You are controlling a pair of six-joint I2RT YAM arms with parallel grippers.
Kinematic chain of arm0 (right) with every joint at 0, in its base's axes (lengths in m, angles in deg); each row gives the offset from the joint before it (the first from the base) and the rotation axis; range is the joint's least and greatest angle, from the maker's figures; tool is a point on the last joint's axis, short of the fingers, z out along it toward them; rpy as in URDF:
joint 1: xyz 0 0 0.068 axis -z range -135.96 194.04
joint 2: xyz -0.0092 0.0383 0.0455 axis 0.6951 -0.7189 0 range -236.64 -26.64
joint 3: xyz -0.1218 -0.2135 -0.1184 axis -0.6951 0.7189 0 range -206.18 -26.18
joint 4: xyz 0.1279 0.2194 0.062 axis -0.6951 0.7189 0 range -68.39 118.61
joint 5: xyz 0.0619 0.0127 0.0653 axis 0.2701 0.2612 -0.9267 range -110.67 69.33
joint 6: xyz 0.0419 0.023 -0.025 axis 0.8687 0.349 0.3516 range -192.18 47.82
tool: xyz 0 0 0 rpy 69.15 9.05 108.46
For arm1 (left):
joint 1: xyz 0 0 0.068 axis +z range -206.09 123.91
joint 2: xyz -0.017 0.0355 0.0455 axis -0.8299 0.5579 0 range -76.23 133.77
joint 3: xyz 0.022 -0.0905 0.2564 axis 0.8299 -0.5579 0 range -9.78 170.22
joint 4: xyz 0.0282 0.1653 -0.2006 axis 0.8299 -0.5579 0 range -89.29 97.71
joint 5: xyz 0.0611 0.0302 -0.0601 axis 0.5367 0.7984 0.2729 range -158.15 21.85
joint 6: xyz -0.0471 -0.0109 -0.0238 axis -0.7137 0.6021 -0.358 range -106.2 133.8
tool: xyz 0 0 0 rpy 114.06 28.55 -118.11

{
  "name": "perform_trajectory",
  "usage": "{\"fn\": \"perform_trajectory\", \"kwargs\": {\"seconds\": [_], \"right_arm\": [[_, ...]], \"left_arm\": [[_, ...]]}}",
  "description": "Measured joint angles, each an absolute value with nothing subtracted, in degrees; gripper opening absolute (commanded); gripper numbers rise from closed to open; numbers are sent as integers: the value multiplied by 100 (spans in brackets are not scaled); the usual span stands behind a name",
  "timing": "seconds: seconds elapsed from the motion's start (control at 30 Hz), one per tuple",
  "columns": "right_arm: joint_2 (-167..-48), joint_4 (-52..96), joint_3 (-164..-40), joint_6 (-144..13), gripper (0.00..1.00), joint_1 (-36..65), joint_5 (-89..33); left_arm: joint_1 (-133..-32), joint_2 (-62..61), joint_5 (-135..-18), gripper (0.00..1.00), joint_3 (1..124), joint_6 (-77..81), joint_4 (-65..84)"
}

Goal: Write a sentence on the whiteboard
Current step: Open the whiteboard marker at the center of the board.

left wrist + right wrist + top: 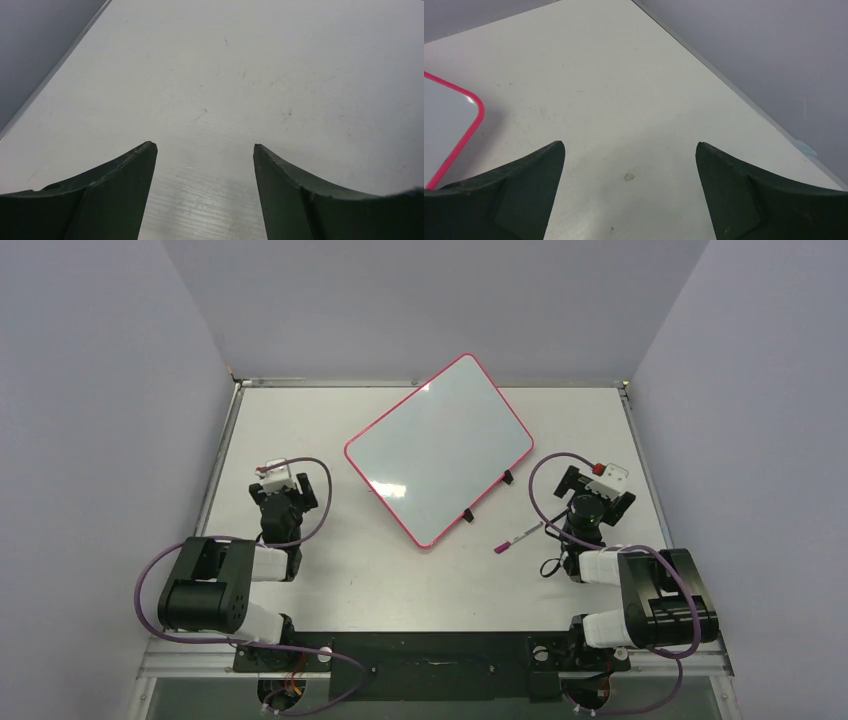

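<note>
The whiteboard (438,445), glossy white with a pink-red frame, lies tilted in the middle of the table. Its surface is blank; no sentence shows on it. Two black clips (507,478) sit on its lower right edge. A white marker with a magenta cap (517,538) lies on the table just right of the board's near corner. My left gripper (280,480) is open and empty over bare table (205,147), left of the board. My right gripper (598,485) is open and empty (630,145); a corner of the board (444,120) shows at its left.
The white table (400,580) is ringed by grey walls with a metal rail along its edges (220,460). Purple cables (545,490) loop beside both arms. The left wrist view shows the table's left edge (55,65).
</note>
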State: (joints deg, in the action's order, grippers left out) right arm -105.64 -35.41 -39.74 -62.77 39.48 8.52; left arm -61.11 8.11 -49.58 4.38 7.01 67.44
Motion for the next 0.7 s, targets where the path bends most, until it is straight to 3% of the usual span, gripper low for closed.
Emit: {"fn": "perform_trajectory", "kwargs": {"seconds": [0.37, 0.57, 0.7], "right_arm": [[-9893, -2767, -4188, -6616, 100, 3489, 1104], [-9727, -1628, -5023, -6642, 100, 2868, 1958], [-9321, -459, -5615, -6310, 100, 2711, 1871]], "left_arm": [[-6111, 811, -4958, 69, 438, 701, 6752], [-6111, 811, -4960, 69, 438, 701, 6752], [-6111, 811, -4960, 69, 438, 703, 6752]]}}
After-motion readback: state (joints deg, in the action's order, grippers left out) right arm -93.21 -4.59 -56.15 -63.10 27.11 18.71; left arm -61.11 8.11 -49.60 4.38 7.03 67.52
